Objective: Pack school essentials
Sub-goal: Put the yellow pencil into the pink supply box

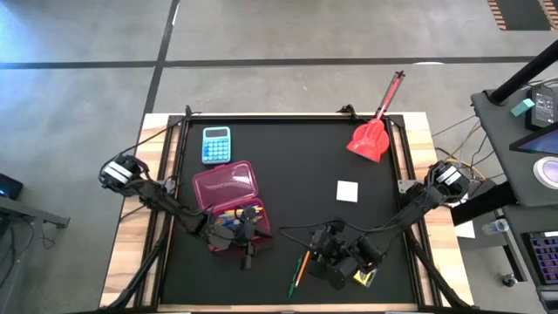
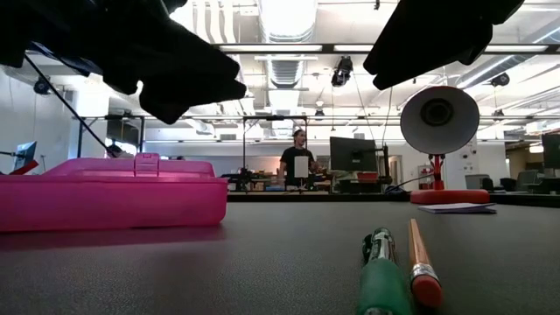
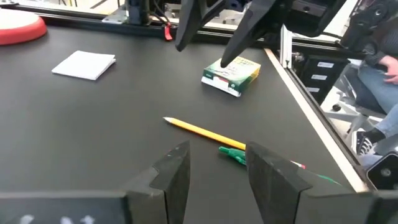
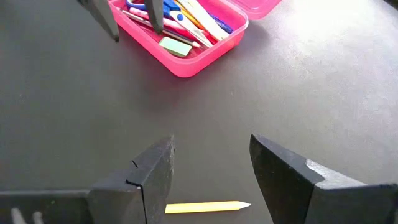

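An open pink pencil case (image 1: 228, 194) lies at the table's left. Its tray (image 4: 186, 37) holds blue-handled scissors, pens and a green eraser (image 4: 176, 46). An orange pencil (image 3: 202, 130) and a green pen (image 3: 232, 154) lie flat near the front edge, between the arms. The yellow-green crayon box (image 3: 231, 76) lies to their right. My left gripper (image 1: 248, 253) hangs open by the case's near edge, above the table. My right gripper (image 1: 319, 257) hangs open above the pencil (image 4: 208, 206) and faces the case.
A blue calculator (image 1: 216, 144) lies at the far left. A red desk lamp stands at the far right. A white notepad (image 1: 348, 190) sits right of centre. Bare black mat shows in the middle. A person stands in the room beyond the table.
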Controlling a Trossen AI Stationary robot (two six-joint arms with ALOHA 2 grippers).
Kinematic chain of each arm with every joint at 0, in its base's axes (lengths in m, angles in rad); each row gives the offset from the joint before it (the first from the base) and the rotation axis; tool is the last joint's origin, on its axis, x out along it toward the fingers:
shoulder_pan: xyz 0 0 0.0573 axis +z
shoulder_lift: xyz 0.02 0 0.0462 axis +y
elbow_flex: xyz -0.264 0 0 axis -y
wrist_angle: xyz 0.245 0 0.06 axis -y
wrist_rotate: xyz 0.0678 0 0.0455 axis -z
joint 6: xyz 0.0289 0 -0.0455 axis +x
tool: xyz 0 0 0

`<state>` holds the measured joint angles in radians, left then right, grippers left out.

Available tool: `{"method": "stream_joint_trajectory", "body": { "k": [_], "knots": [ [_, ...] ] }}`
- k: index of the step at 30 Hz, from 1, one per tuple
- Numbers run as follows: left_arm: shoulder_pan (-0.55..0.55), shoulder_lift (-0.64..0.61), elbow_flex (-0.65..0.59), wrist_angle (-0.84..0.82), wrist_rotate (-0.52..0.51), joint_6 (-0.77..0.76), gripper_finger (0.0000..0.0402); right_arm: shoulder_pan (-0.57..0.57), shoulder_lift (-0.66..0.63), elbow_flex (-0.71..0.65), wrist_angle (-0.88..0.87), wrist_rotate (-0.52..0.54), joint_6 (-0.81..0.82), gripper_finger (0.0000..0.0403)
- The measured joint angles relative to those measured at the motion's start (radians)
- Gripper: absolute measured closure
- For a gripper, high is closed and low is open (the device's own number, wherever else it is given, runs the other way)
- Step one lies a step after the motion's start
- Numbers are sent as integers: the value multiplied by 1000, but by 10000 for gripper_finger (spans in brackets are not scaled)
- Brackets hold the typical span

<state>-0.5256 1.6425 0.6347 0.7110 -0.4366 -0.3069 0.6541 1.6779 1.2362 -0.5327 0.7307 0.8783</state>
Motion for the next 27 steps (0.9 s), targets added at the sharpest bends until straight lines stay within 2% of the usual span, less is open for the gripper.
{"method": "stream_joint_trajectory", "body": {
  "k": [6,11,18,21,24,27],
  "knots": [
    [-7,7,11,4,8,0,265,0,0,0,27,1,-2,202],
    [-29,7,11,7,13,-6,265,0,0,0,42,1,-71,202],
    [-83,7,11,7,14,-26,265,-2,0,0,95,0,78,202],
    [-104,7,11,11,14,-28,265,-6,0,0,112,-3,79,202],
    [-126,7,11,19,14,-45,265,-7,0,0,112,-56,74,202],
    [-147,7,11,17,14,-55,265,-7,0,0,112,-155,103,202]
  ]
}}
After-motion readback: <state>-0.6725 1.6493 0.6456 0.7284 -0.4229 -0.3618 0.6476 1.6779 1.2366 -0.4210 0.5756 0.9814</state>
